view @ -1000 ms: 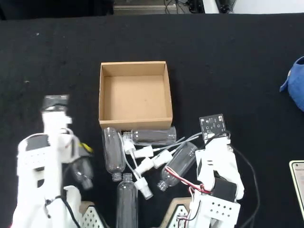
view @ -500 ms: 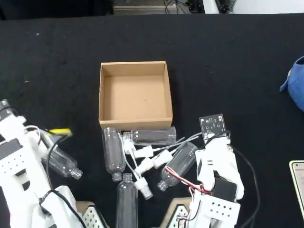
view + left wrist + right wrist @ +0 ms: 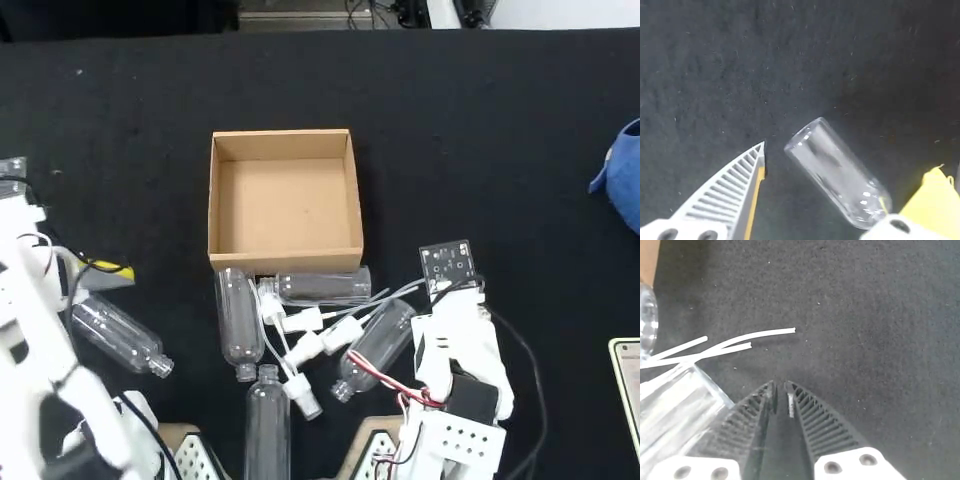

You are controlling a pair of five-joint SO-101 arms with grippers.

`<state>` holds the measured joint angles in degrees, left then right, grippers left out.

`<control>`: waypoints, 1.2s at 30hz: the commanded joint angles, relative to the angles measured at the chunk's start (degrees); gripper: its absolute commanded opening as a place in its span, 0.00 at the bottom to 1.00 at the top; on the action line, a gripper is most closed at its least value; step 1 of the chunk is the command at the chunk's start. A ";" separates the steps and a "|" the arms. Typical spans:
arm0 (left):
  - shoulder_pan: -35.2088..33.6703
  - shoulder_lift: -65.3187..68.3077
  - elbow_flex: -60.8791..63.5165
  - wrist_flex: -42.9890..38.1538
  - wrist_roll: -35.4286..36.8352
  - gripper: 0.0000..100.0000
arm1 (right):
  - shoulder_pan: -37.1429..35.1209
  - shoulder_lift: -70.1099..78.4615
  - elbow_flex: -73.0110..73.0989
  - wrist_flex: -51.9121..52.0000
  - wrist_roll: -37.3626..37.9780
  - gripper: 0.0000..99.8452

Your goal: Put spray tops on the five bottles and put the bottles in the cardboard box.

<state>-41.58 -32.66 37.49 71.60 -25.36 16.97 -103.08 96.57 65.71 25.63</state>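
a black table (image 3: 500, 150). clear bottles (image 3: 240, 315) and white spray tops (image 3: 303, 320) lie in a heap just beside the brown cardboard box (image 3: 285, 200). one bottle (image 3: 115, 335) lies apart by the left gripper (image 3: 850, 159), jaws wide. right gripper (image 3: 780, 386) jaws nearly closed, holding nothing.

Even, soft light glints off the clear bottle (image 3: 834, 179).

1. The table (image 3: 500, 130) is covered in black cloth.
2. The cardboard box (image 3: 285, 259) is set near the middle, open side up.
3. Four clear bottles (image 3: 238, 322) are laid on their sides in front of the box, one just beside its front wall.
4. White spray tops (image 3: 340, 333) with dip tubes are scattered among them.
5. A fifth bottle (image 3: 115, 335) is seen well apart at the left; contact with the cloth cannot be told.
6. A blue object (image 3: 622, 175) and a white-edged card (image 3: 627, 380) are cut off at the right edge.
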 commanded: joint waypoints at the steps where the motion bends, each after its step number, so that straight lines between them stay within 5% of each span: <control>1: -3.38 6.42 -3.47 -7.47 -4.31 0.34 | 0.79 -5.41 -0.13 0.18 0.44 0.01; 6: -9.10 14.42 -1.54 -15.12 -15.30 0.34 | 0.79 -5.41 -0.13 0.18 0.44 0.01; 18: -25.54 16.70 -1.01 -15.56 -37.63 0.34 | 0.70 -5.41 -0.13 0.18 0.44 0.01; 29: -33.98 16.62 -6.55 -15.56 -42.20 0.34 | 0.70 -5.41 -0.13 0.18 0.44 0.01; 36: -38.90 16.62 -0.40 -15.47 -54.07 0.34 | 0.70 -5.41 -0.13 0.18 0.44 0.01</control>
<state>-79.56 -15.87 35.47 56.75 -76.00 16.97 -103.08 96.57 65.71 25.63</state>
